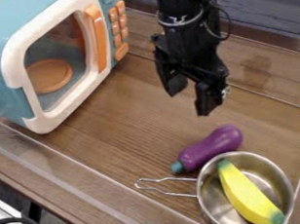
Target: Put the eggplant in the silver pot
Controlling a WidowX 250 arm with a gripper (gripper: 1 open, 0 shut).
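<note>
1. My pincer (192,100) is open, its two dark fingers spread apart and pointing down, with nothing between them; it hangs above the wooden counter (116,134).
2. The eggplant (210,148), purple with a teal end, lies on the counter below my pincer, on the near side and outside the pot. The teal end is toward the pot's handle.
3. The silver pot (292,176) stands beyond the eggplant as seen from my pincer, nearer the camera. Its wire handle (162,179) extends to the image-left side.
4. The yellow banana (249,192) lies inside the silver pot, farther from my pincer than the eggplant is.
5. The toy microwave (23,26), teal and white, stands to the image-left of my pincer. An orange disc (50,75) is visible inside it.
</note>
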